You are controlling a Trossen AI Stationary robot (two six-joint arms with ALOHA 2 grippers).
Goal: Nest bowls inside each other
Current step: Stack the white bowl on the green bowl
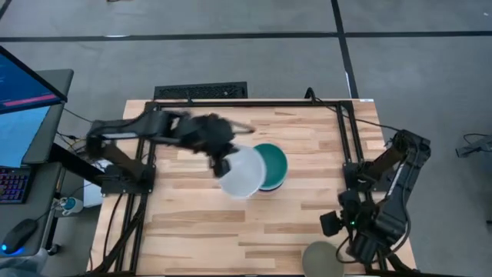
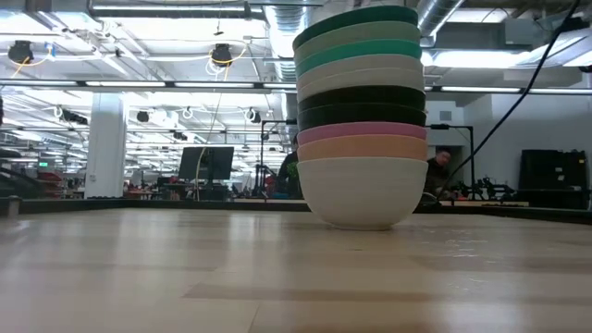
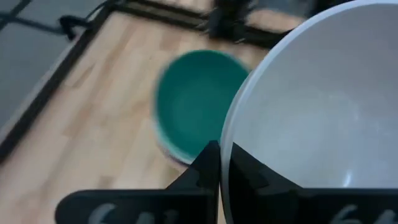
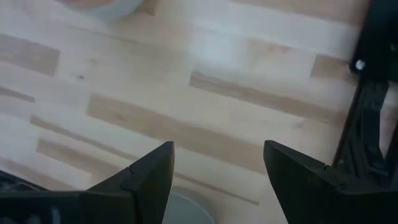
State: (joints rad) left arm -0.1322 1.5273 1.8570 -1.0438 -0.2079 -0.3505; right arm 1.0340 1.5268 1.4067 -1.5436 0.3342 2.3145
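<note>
The left gripper (image 1: 224, 163) is over the middle of the table (image 1: 192, 231), its fingers (image 3: 208, 165) clamped on the rim of a white bowl (image 1: 244, 171), one finger outside the wall and the other inside. The bowl hangs tilted from the gripper, its open side facing up. Just beyond the held bowl, on the side away from the left arm, stands the stack of bowls (image 2: 362, 116), a teal bowl (image 1: 273, 164) on top. From above, the white bowl overlaps the near edge of the stack; whether they touch cannot be told. From table height the stack shows white at the bottom, then orange, pink, two black, pale ones and teal ones up to the top, all nested upright.

The right gripper (image 4: 217, 168) waits at the near right corner of the table, fingers spread apart and holding nothing. A grey bowl (image 1: 324, 256) sits on the table right below it, its rim showing between the fingers.

A person (image 2: 438, 171) sits in the room behind the table.
</note>
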